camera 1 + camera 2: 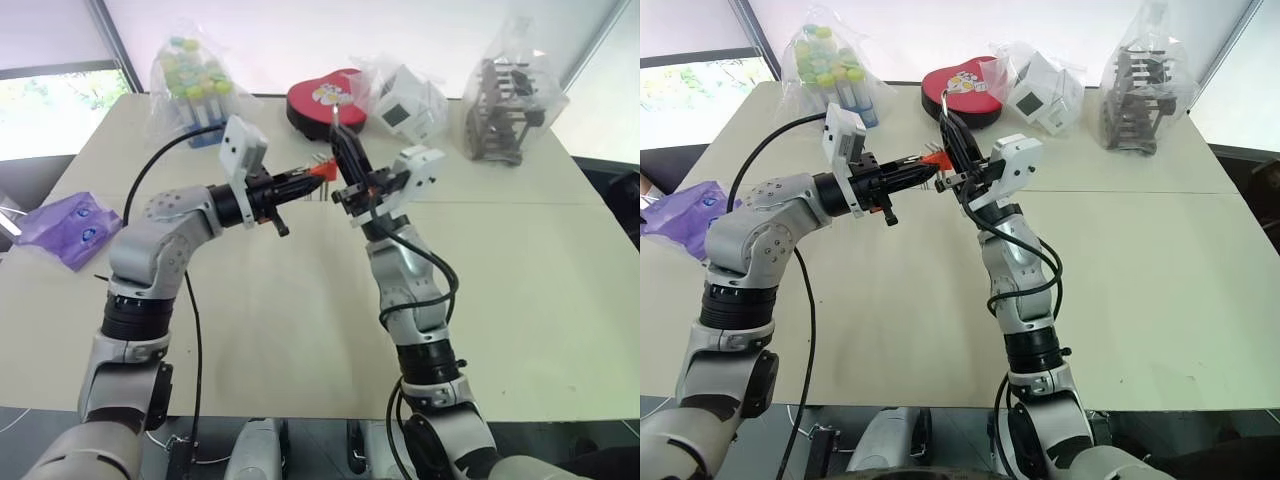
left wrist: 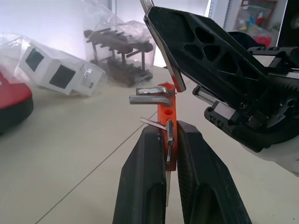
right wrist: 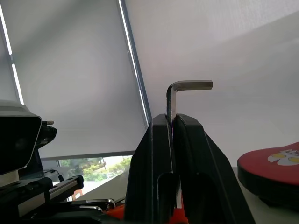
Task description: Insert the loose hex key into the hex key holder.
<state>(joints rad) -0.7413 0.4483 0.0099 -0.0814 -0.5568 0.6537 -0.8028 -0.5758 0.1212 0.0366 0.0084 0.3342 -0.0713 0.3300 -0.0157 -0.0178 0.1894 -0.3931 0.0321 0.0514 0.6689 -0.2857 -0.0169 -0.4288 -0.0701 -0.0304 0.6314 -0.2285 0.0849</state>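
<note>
Claws meet above the middle of the desk (image 1: 300, 330): the left claw (image 2: 167, 140) is clenched on the hex key holder (image 2: 167, 125), an orange-red block carried in the air with several short metal keys jutting from it, while the right claw (image 3: 174, 122) is clamped on the long leg of the loose hex key (image 3: 180, 91), whose bent end rises clear above the fingertips. Both task pieces hang well above the desk, near one another, with the right claw tilted up and just beside the holder. Judging from this pose, the risk lies in alignment: the key's gripped leg appears to sit against the holder's edge and not in line with an empty hole, so a push now could skid the rod along the plastic, twist it in its thin grip or lever the holder out of the left claw's hold. The left wrist view gives the close detail, showing the holder's open sockets, its seated keys and the other claw's black finger pressing in from above; the right wrist view instead shows the key's bent end against a window blind, with the orange holder barely glimpsed at its lower edge. The head views add the bagged items and a red heart-shaped box (image 1: 325, 100) along the desk's far side.
</note>
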